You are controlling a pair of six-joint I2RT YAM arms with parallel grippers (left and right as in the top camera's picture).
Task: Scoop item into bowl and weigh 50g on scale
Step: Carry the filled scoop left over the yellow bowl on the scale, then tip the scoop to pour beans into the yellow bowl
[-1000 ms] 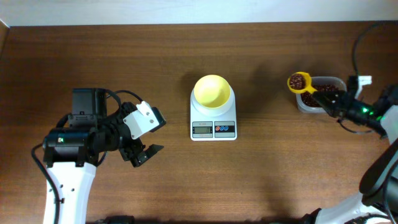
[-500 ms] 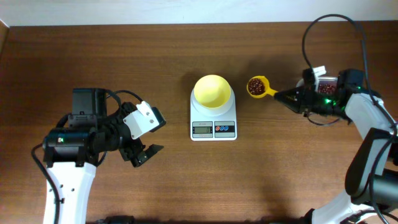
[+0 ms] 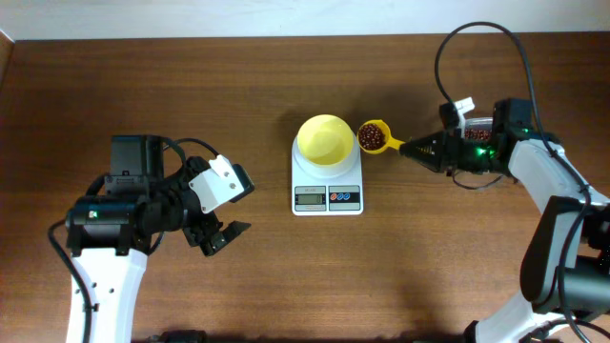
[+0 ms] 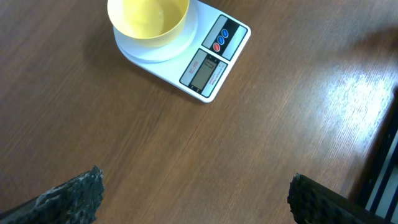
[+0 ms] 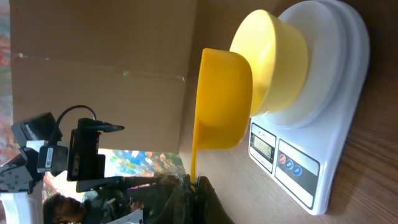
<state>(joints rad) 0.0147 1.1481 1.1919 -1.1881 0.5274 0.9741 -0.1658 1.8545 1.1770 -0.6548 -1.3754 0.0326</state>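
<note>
The pale-yellow bowl (image 3: 325, 139) sits empty on the white scale (image 3: 327, 182) at the table's middle; both also show in the left wrist view (image 4: 148, 18) (image 4: 186, 53) and the right wrist view (image 5: 273, 53) (image 5: 323, 112). My right gripper (image 3: 416, 150) is shut on the handle of a yellow scoop (image 3: 374, 137) (image 5: 224, 99) full of dark red-brown beans (image 3: 370, 132), held just right of the bowl's rim. My left gripper (image 3: 221, 236) (image 4: 193, 196) is open and empty, high over bare table to the left of the scale.
A clear container (image 3: 479, 127) with more beans stands behind my right arm at the right. A black cable (image 3: 477, 38) loops over the right arm. The table's back edge meets a white wall.
My right gripper has carried the loaded scoop leftward from the container to right beside the bowl. The left arm has not moved.
</note>
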